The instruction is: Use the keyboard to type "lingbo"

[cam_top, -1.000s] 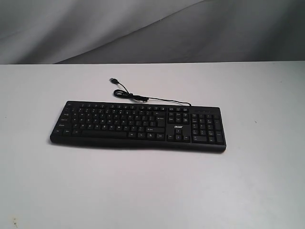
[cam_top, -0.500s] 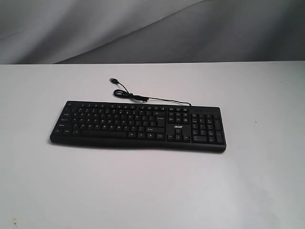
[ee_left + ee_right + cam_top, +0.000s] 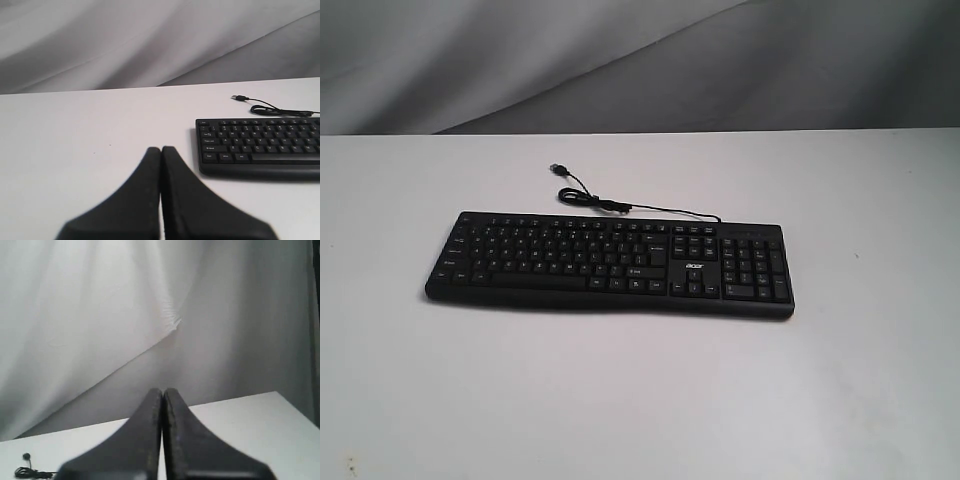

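**One keyboard, two closed grippers, nobody on the keys**

Count time: one keyboard (image 3: 610,265), long, flat and black, lying flat on the white table (image 3: 640,400). One thin black cable (image 3: 665,210) runs off its far edge, loops once and ends in one plug (image 3: 555,166) lying loose on the tabletop. There are two grippers, each seen only by its own wrist camera.

Left gripper (image 3: 161,150): two black fingers pressed flat together, tip to tip, with nothing between them. The keyboard sits ahead of those tips and off to one side, well apart from them, with bare table in between. The cable loop and plug lie farther out, past the keyboard's far edge.

Right gripper (image 3: 163,391): same story, fingers closed on each other and holding nothing. It points over the table toward the draped grey cloth (image 3: 100,315), with a bit of cable and the plug low and off to one side of the tips.

On writing, the white "acer" logo (image 3: 695,265) reads clearly in the exterior view, sitting between the main key block and the number pad (image 3: 755,265). The key legends are white but too small to make out in that view, though some can be made out in the left wrist view.

Now the views. The exterior camera gives the full length of the keyboard, logo and number pad included, but neither gripper. The left wrist camera catches just one end of the keyboard and cuts off the logo and number pad. The right wrist camera shows none of the keys, only the bit of cable, table and cloth.
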Tool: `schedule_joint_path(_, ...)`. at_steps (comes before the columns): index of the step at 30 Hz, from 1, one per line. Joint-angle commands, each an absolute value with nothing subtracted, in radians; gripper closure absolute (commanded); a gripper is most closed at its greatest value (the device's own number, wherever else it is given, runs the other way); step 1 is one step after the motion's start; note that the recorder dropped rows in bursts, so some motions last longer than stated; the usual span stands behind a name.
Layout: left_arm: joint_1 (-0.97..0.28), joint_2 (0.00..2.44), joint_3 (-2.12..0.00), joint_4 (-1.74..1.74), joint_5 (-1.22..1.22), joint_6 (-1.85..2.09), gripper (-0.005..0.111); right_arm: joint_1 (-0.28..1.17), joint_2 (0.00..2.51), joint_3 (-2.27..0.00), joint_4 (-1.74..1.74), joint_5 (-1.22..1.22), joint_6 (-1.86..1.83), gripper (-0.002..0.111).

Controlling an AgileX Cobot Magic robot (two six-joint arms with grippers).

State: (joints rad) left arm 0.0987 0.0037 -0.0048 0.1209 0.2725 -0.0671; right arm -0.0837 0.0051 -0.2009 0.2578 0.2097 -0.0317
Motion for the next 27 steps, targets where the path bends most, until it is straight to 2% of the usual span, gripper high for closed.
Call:
schedule_joint_path(1, 0.1, 0.0, 0.0, 0.117, 0.266, -0.069, 0.106, -0.091, 0.0, -0.194, 0.185, 0.261, 0.031, 0.108)
schedule_joint_path(9, 0.1, 0.0, 0.0, 0.117, 0.266, -0.069, 0.106, -0.117, 0.0, 0.0, 0.053, 0.201, 0.031, 0.108)
schedule_joint_path(18, 0.1, 0.0, 0.0, 0.117, 0.266, -0.069, 0.106, -0.123, 0.0, 0.0, -0.016, 0.333, 0.028, 0.108)
schedule_joint_path(27, 0.1, 0.0, 0.0, 0.117, 0.266, -0.069, 0.106, -0.123, 0.0, 0.0, -0.007, 0.334, 0.02, 0.108)
